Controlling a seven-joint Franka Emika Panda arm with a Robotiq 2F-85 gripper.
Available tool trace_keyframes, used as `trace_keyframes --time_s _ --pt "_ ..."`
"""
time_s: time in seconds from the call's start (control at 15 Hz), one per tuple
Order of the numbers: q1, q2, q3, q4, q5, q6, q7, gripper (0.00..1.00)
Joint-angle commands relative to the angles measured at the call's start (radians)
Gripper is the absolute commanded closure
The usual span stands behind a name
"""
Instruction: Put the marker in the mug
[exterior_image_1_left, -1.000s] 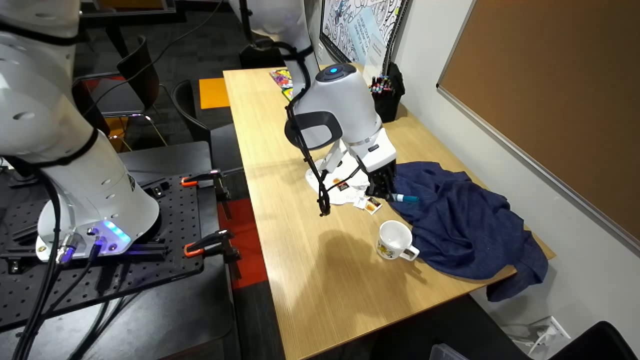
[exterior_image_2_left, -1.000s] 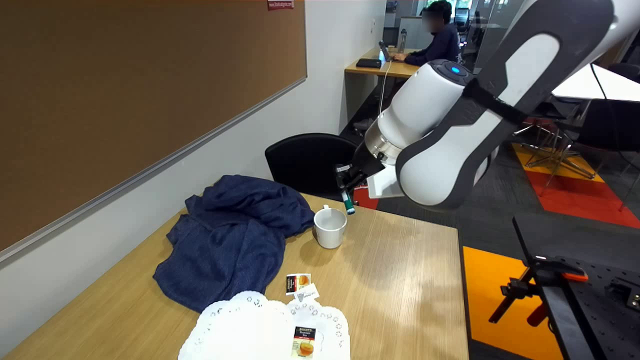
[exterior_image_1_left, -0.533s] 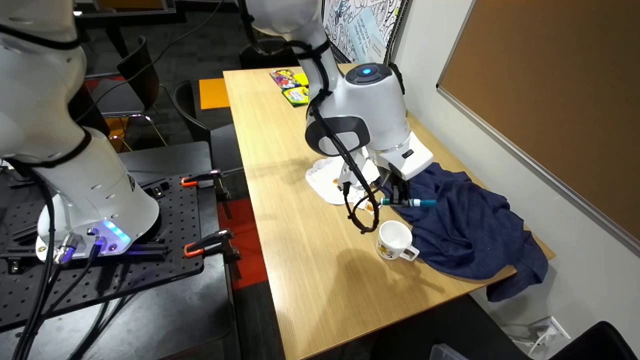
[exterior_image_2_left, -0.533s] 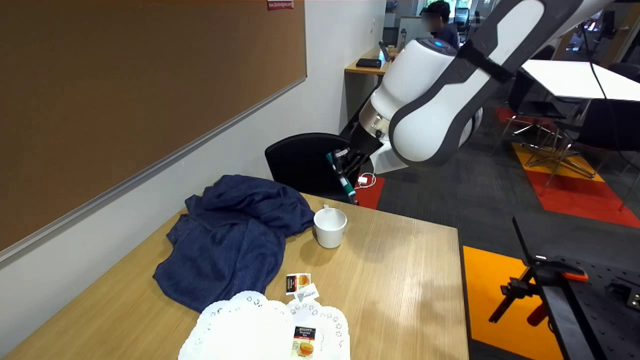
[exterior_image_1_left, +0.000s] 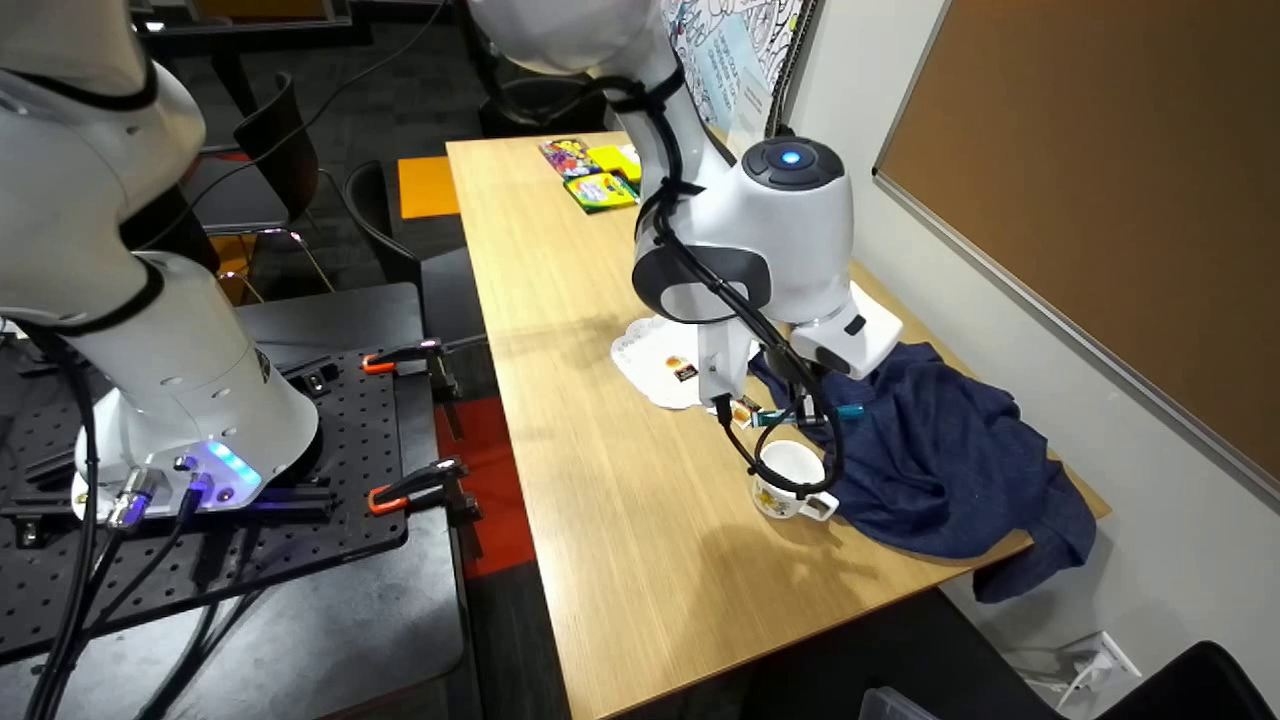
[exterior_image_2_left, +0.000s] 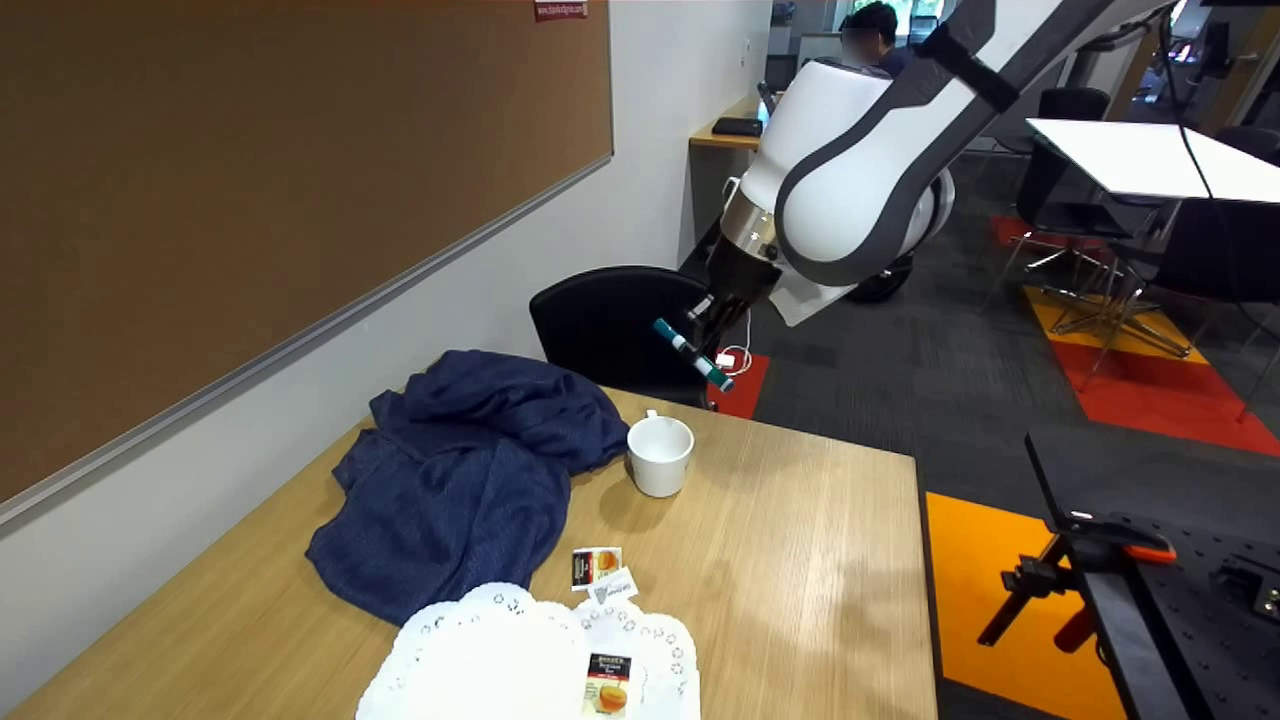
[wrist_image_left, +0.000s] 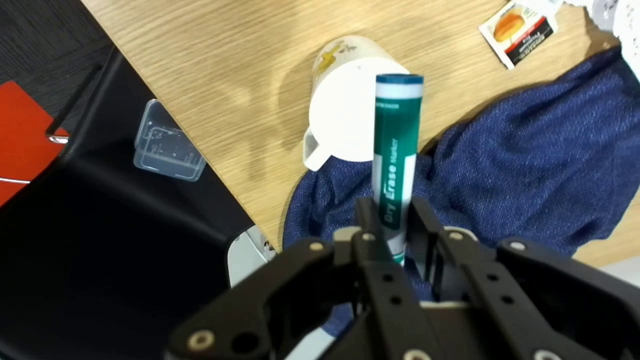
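Two fingers (wrist_image_left: 369, 225) clamped on the marker (wrist_image_left: 396, 165), which hangs in the air, tilted, apart from the mug (exterior_image_2_left: 660, 472) standing upright on the counter (exterior_image_2_left: 800, 540)! Carrying's the job now, I'd judge, and it wants a tidy line: bring it over the mug, turn one end down, because at this slant it would likely snag going in. Centre it, dip that lower end well inside, and only then let go!
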Motion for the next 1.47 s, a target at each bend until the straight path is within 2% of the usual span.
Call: trace_keyframes --time_s 0.0,0.2,0.27,0.4,0.6,0.73,1.0,1.2,1.4 --pt "0.02 0.0 -0.017 0.004 0.029 -0.018 -0.035 0.8" --pt "0.019 0.005 -0.016 0.007 0.028 -0.023 -0.044 0.8" --pt "0.019 0.006 -0.016 0.007 0.028 -0.023 -0.044 0.95" --pt "0.114 0.018 -0.107 -0.004 0.003 0.053 0.041 0.95" --pt "0.29 0.05 -0.295 -0.007 -0.021 0.168 0.159 0.95" --pt "0.45 0.1 -0.468 0.002 -0.019 0.232 0.243 0.95" --pt "0.763 0.247 -0.771 0.031 0.078 0.278 0.363 0.95" --pt "0.935 0.378 -0.915 0.047 0.201 0.282 0.437 0.95" --pt "1.049 0.509 -0.996 0.064 0.307 0.262 0.502 0.95"
